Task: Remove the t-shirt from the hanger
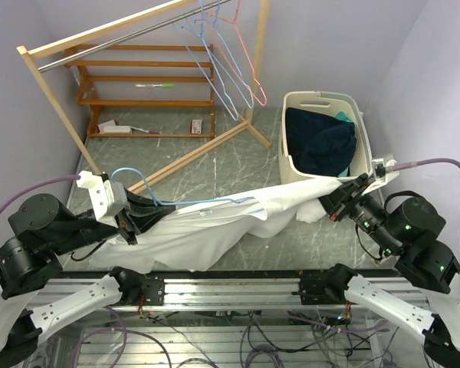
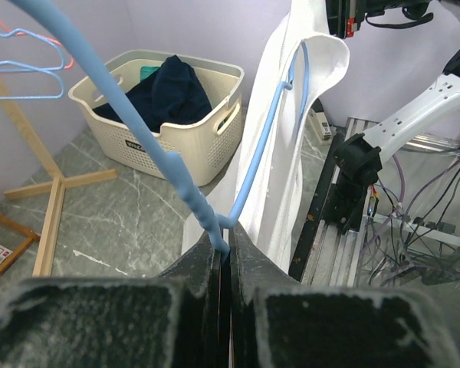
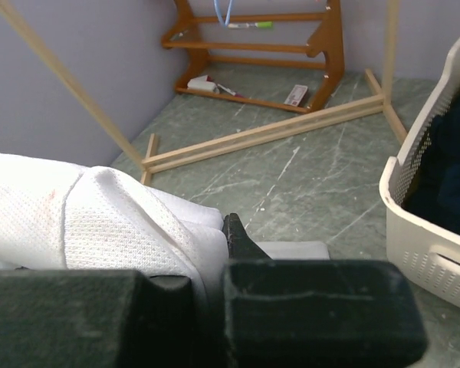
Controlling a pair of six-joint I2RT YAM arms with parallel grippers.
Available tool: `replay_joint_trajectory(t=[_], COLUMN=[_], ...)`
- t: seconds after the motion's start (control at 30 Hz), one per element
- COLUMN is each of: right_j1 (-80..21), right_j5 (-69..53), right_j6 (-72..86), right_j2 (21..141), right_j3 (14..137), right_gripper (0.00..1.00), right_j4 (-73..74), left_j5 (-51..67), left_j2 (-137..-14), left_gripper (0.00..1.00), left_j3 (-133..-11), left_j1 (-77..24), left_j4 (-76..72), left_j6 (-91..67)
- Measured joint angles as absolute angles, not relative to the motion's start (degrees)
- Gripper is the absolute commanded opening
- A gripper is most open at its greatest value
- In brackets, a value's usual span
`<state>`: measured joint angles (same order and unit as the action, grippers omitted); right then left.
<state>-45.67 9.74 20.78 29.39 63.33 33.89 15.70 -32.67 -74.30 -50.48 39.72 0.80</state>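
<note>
We see the white t-shirt (image 1: 215, 226) stretched high over the green table (image 1: 238, 165) to the left of the white laundry basket (image 1: 322, 96), drawn out between our two arms. Our right gripper (image 1: 333, 203) sits just in front of the basket's near edge, pinched tight on one end of the shirt. In its wrist view the mesh fabric is bunched over and between the black fingers. Our left gripper (image 2: 224, 247) is well to the left of the basket, its jaws closed to a narrow slit around the twisted neck of the blue hanger (image 2: 134, 126), whose hook curves up past the camera. One arm of the hanger runs inside the shirt and shows at the open collar, so the shirt is not yet off it. Dark blue clothes (image 1: 318, 142) fill the basket. Behind and to the left of the basket stands a wooden rack (image 1: 192, 159) with coloured wire hangers (image 1: 228, 77) hung on its rail.
</note>
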Motion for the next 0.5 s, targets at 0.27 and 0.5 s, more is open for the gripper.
replay_joint_trajectory(t=[0.27, 0.5], right_j1=[-45.71, -45.84], right_j5=[8.40, 10.68], right_j6=[21.80, 24.69], right_j2=[37.54, 42.17], right_j3=[65.08, 63.86], right_gripper=[0.00, 0.00], right_j4=[38.89, 42.78], left_j5=[14.41, 12.10], left_j2=[-32.53, -30.74], left_gripper=[0.07, 0.07], left_j3=[-73.41, -73.43], left_j1=[-50.48, -50.46], left_j4=[39.09, 39.86], left_j6=[0.60, 0.60])
